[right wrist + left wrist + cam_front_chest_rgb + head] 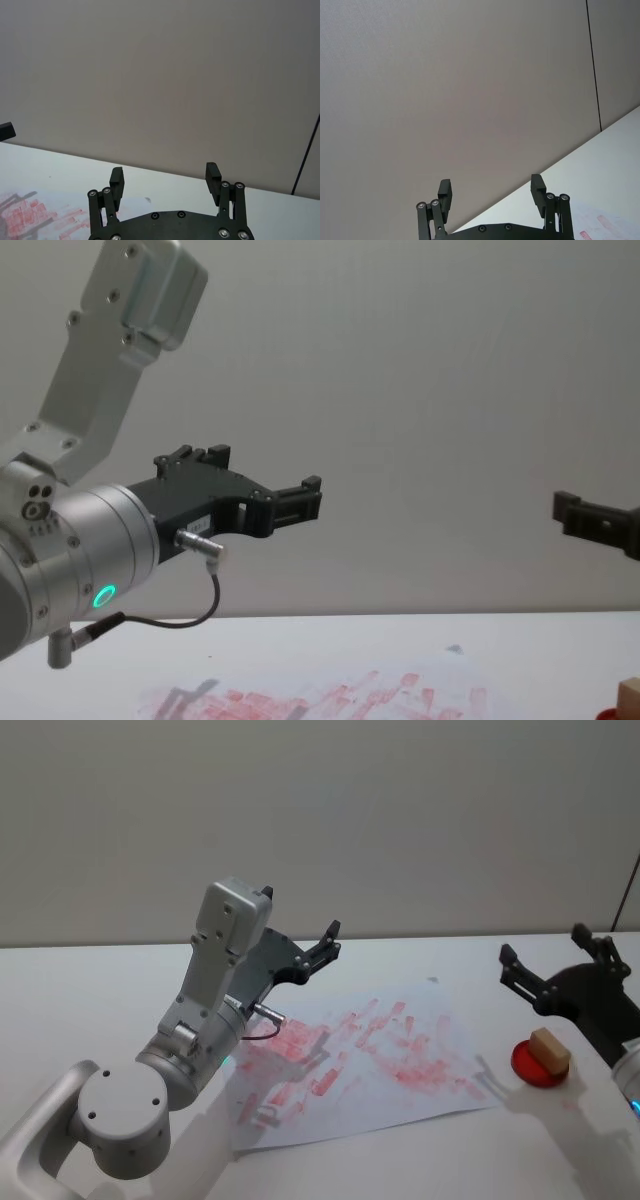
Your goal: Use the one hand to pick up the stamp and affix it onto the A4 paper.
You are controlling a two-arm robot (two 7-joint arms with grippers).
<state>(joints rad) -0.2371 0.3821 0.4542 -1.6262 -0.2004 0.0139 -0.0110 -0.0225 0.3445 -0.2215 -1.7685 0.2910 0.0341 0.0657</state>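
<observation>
1. Red pad [522, 1066], right: stamp [549, 1049] is seated on it.
2. A4 paper [400, 1065], red-printed, is laid centrally on white table [90, 985]; grey wall [320, 820] behind.
3. Left gripper [318, 952], right gripper [545, 945]: held raised, fingers spread, empty.

I count my hands: 2, left hand [490, 181] and right hand [164, 169]; 2 fingers [116, 179] on each | stamp [549, 1049]: 1 | red round pad [522, 1062]: 1 | A4 paper [400, 1115]: 1; pinkish-red prints [420, 1070] on it: many, too smeared for me to number | table [100, 990]: 1
</observation>
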